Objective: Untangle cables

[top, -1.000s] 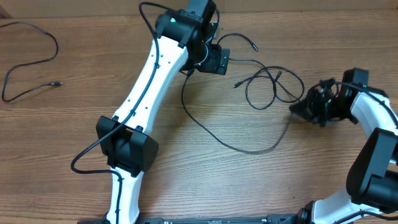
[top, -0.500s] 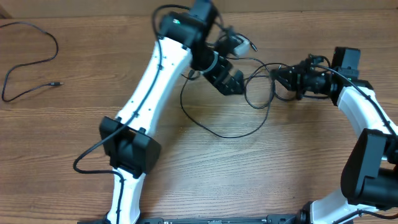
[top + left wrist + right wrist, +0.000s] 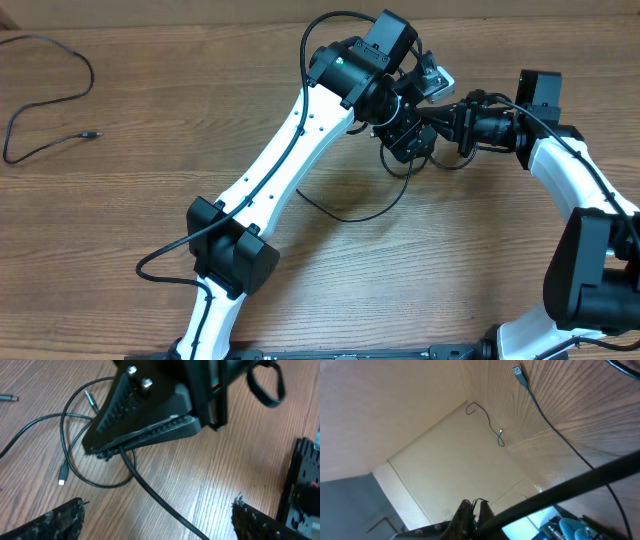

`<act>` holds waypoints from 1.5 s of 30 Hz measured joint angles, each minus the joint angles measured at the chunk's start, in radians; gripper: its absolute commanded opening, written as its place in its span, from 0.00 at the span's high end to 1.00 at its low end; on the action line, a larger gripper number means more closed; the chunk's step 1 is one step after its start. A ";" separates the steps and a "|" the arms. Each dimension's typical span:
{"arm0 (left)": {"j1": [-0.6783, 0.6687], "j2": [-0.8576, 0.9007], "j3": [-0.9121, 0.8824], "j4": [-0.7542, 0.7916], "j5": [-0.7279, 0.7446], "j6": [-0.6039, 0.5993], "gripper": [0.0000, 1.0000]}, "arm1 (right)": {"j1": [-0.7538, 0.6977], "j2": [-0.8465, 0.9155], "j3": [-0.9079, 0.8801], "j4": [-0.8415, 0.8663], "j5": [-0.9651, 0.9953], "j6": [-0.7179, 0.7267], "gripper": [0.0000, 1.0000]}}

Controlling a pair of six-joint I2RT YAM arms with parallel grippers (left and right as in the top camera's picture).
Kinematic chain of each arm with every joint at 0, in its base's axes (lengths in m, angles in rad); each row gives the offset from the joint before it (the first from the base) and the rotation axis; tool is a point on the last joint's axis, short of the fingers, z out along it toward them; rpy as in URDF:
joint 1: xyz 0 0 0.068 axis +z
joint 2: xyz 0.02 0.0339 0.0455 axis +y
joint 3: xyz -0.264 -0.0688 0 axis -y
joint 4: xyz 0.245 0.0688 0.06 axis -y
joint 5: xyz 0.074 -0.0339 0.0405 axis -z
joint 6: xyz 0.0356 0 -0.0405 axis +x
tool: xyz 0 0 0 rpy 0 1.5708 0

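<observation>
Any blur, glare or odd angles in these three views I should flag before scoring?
Overhead: sharp, evenly lit, soft shadows, no harsh glare. Left wrist: the cable is crisp; the fingertips in the bottom corners are blurred. Right wrist: steeply tilted; the cord near the lens is blurred, the far plug sharp.

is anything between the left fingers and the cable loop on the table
Yes. The right gripper, shut on a cable, lies across the right half of the cable loop, between it and the open left gripper. The loop's left side is uncovered.
</observation>
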State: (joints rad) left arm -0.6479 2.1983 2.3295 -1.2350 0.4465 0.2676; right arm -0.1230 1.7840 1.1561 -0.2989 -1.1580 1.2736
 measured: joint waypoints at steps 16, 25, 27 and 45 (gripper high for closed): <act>-0.014 0.006 -0.180 0.174 0.000 -0.219 0.87 | -0.016 0.000 0.000 0.046 -0.005 0.084 0.96; 0.024 0.006 -0.113 0.156 0.009 -0.303 0.96 | -0.014 0.000 0.001 0.049 0.027 0.055 0.18; 0.055 0.006 -0.063 0.107 0.005 -0.308 0.96 | -0.014 0.000 0.001 0.048 0.049 0.024 0.00; 0.673 -0.173 0.560 0.036 0.339 -0.378 0.96 | 0.032 0.000 0.003 -0.300 0.612 -0.337 0.00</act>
State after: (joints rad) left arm 0.0254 2.0251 2.8899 -1.1988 0.7853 -0.1101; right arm -0.0910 1.7840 1.1595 -0.5987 -0.5461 0.9367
